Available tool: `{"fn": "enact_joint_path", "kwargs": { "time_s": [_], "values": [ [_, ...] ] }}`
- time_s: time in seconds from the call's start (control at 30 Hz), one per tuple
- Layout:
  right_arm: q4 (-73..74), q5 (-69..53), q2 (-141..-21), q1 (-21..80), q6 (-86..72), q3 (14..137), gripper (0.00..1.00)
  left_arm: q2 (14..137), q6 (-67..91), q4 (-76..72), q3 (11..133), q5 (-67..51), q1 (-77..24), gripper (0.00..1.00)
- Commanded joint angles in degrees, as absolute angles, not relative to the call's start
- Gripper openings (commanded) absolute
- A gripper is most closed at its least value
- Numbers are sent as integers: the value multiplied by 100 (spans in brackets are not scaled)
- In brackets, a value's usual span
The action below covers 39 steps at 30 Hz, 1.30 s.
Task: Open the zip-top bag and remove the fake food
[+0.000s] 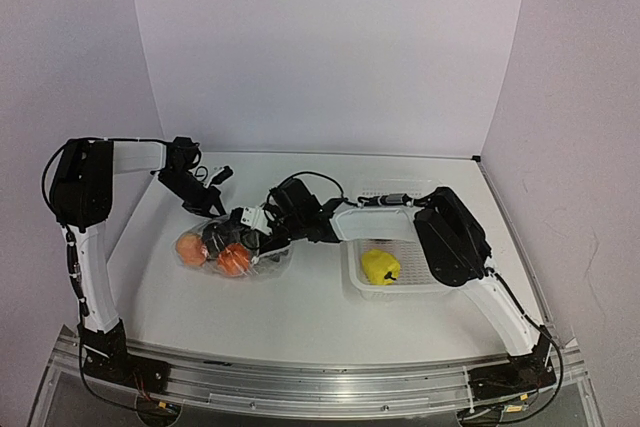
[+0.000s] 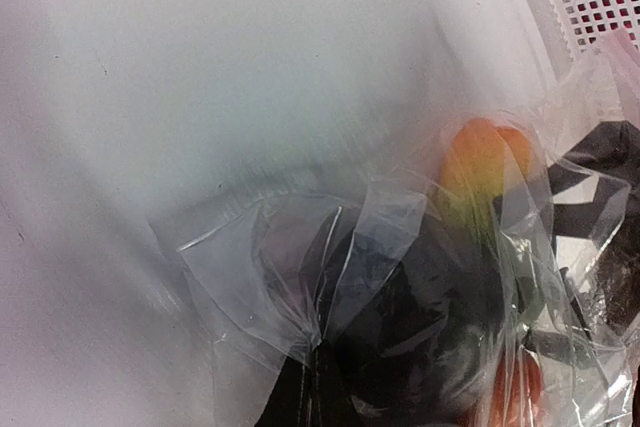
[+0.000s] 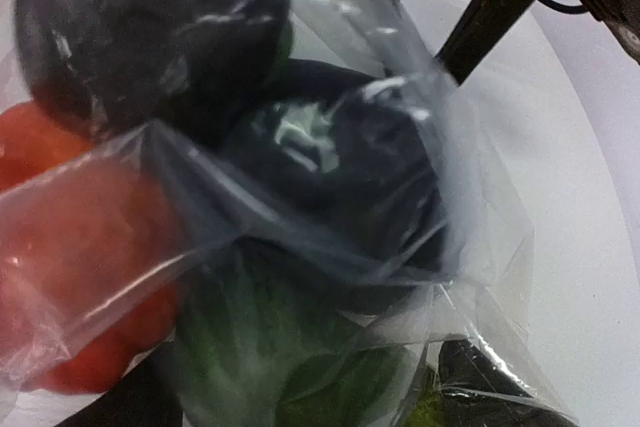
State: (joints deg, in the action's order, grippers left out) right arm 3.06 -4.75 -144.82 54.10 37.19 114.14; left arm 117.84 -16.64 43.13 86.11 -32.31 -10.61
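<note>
Right claw (image 1: 250,232) stands wide at bag (image 1: 225,257); left claw (image 1: 210,205) seemingly pinches its edge; basket (image 1: 352,267) beside holds yellow piece (image 1: 380,265).

Soft, even light from above keeps the top view bright; the white table (image 1: 300,317) carries only faint, soft-edged shadows. Both wrist views are close and blurred: pale glare streaks the bag (image 2: 250,267), and the food (image 3: 70,267) inside looks smeared.

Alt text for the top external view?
A clear zip-top bag holding orange and dark fake food lies centre-left on a white table, both arms reaching to it. A yellow piece sits in a white basket at right.
</note>
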Motion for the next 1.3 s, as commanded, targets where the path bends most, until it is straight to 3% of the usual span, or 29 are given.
{"fn": "enact_joint_path", "kwargs": {
  "time_s": [0.0, 0.2, 0.4, 0.7, 1.1, 1.17, 1.27],
  "values": [
    [1608, -190, -14932, 5298, 3118, 11925, 84, 11823, -1928, 4550, 8650, -3614, -1110, 0],
    [2867, -448, -15154, 5224, 2756, 12422, 83, 11881, -1987, 4618, 8695, -3881, -1101, 0],
    [3044, -610, -14637, 5287, 2625, 11711, 62, 11892, -1901, 4636, 8791, -3911, -1053, 0],
    [3041, -649, -13238, 5400, 2126, 10082, 64, 11745, -1292, 4050, 8861, -3081, -767, 0],
    [2962, -10, -13539, 5570, 1925, 10225, 74, 11529, -1333, 3899, 8572, -3191, -772, 0],
    [2962, 0, -13601, 5556, 1945, 10195, 69, 11523, -1336, 3881, 8553, -3254, -773, 0],
    [2955, 240, -13644, 5556, 1843, 10180, 40, 11524, -1309, 3853, 8564, -3317, -768, 0]
  ]
}}
